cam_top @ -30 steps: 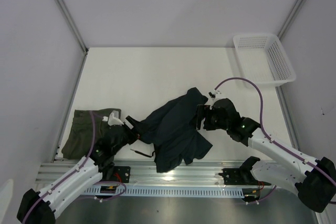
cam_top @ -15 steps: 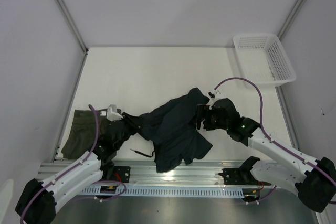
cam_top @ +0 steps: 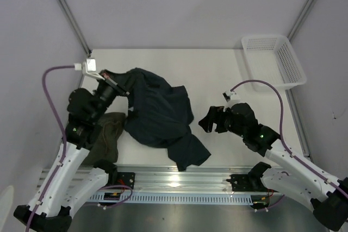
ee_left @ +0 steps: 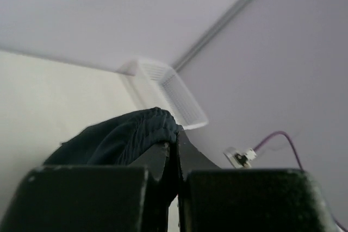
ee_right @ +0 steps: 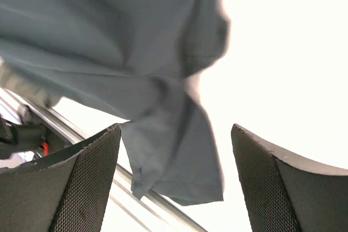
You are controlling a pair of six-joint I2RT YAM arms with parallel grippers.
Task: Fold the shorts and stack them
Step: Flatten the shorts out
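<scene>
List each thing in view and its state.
navy shorts: unfolded, crumpled, one edge lifted
olive-green shorts: folded flat on the table, partly hidden
left gripper: shut on the navy shorts
right gripper: open, empty
mesh basket: upright, empty

We are looking at a robotics lab test cell: a white table boxed in by plain pale panels on metal struts. Along its near edge runs an aluminium rail carrying the left arm and right arm, with purple cables looping off them. A lone white mesh basket sits at the far right.
</scene>
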